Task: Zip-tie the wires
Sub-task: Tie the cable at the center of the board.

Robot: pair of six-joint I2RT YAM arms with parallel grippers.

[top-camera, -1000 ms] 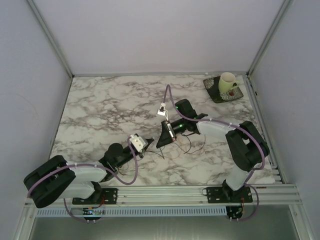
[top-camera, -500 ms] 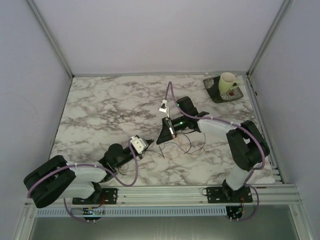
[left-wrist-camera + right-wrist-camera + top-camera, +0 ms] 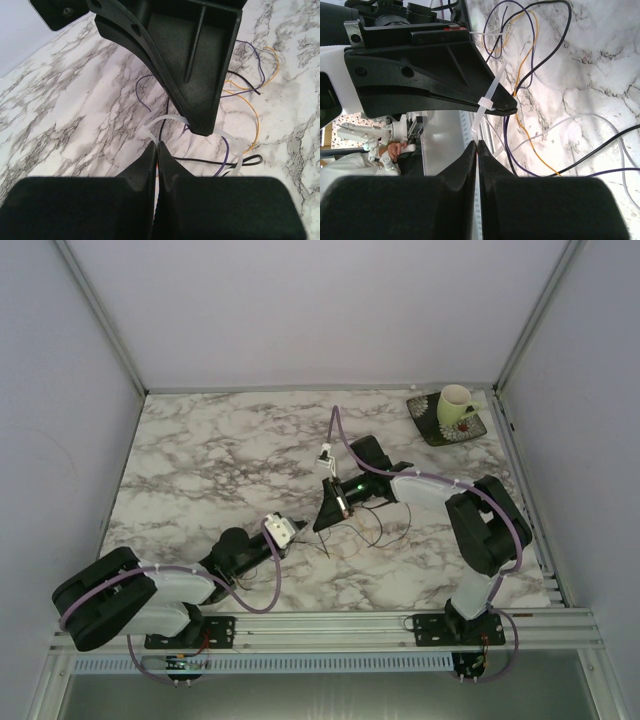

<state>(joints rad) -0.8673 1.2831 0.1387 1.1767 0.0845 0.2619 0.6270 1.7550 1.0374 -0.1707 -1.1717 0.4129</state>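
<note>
Left gripper (image 3: 156,145): jaws pressed together, nipping a white zip tie (image 3: 486,103) at its head, right at the fingertips. Right gripper (image 3: 476,144): jaws also pressed together, pinching the tie's strap, which runs straight into the seam between the tips. The two tips sit just apart, almost nose to nose. Wires (image 3: 517,85) (purple, orange, black, pale grey) lie in loose loops on the marble table (image 3: 200,460), beneath and just beyond both jaw tips. The tie's loop curves between the tips, over the strands.
</note>
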